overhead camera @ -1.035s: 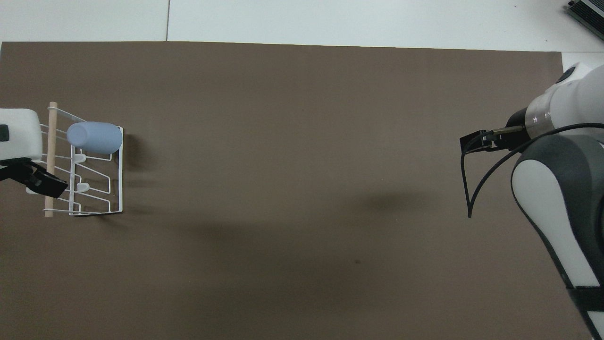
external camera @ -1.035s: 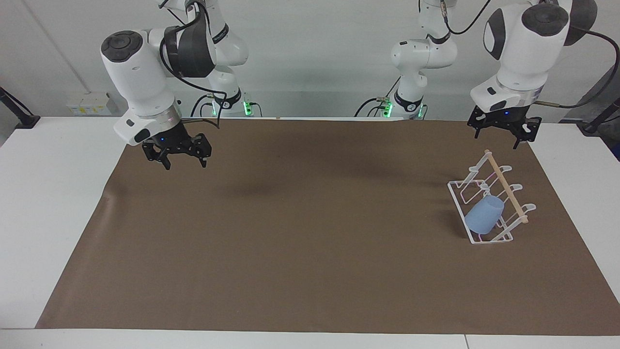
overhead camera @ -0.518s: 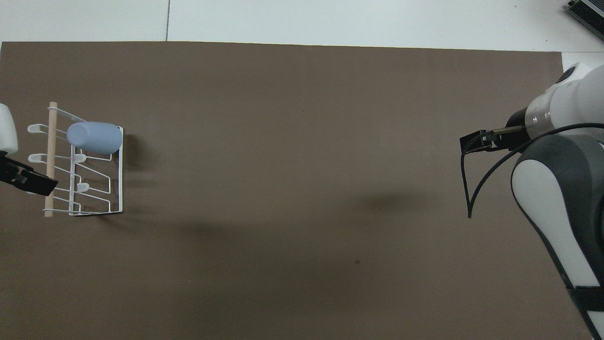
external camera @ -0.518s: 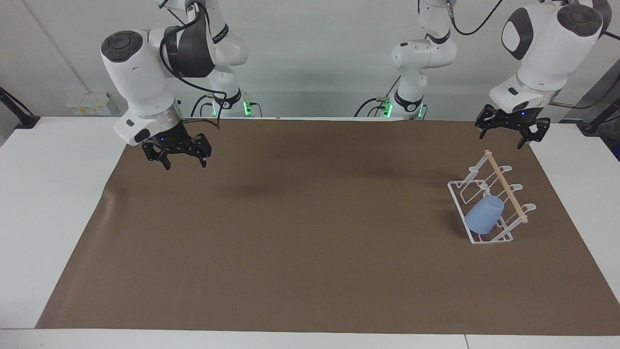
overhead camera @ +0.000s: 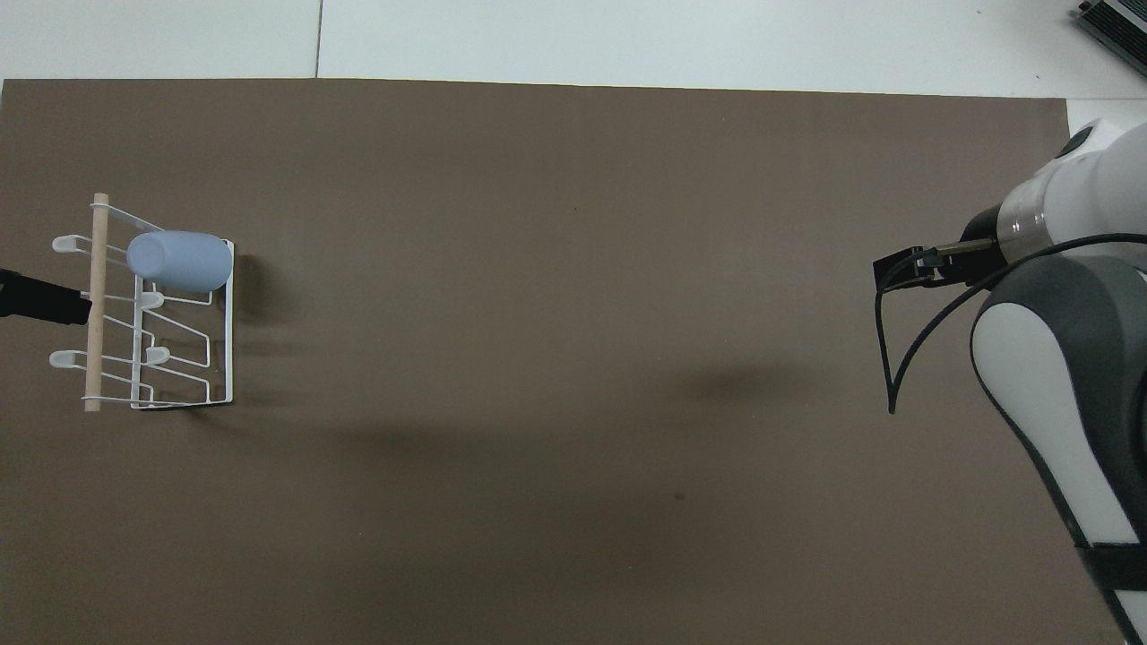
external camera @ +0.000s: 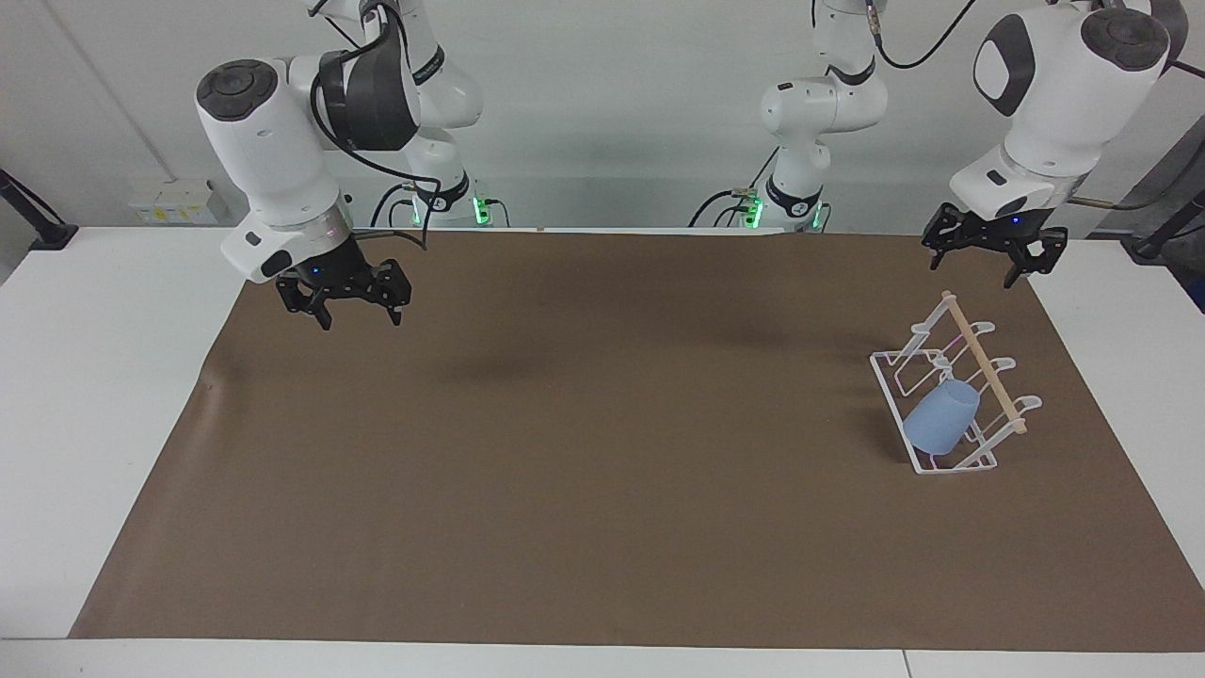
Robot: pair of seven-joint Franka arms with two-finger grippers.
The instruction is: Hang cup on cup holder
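Two views are given, and in the facing view the small light blue tapered plastic cup [external camera: 941, 417] is seen already set on the white wire cup holder with slanted loop prongs and a light wooden rod along its top [external camera: 985, 361], slipped over a prong at the end of the rack farthest from the robots, its closed base turned outward; the rack stands toward the left arm's end of the table. The left gripper [external camera: 982, 257] is held in the air over the mat's edge near the rack's nearer end, fingers spread apart and nothing between them, while the right gripper [external camera: 359, 309] is held over the mat toward its own end, fingers likewise apart and empty — that arm is judged to be waiting. By this the hanging is judged done, with little left but the arms' retreat. A brown paper mat [external camera: 584, 452] is laid flat over a white table [external camera: 94, 377], a plain pale wall rising at the robots' end. In the overhead view the cup [overhead camera: 179, 261] is seen lying slantwise on the rack [overhead camera: 215, 358], the mat [overhead camera: 573, 269] bare elsewhere save soft shadows, and only a dark tip of the left gripper [overhead camera: 40, 300] shows at the frame's edge.
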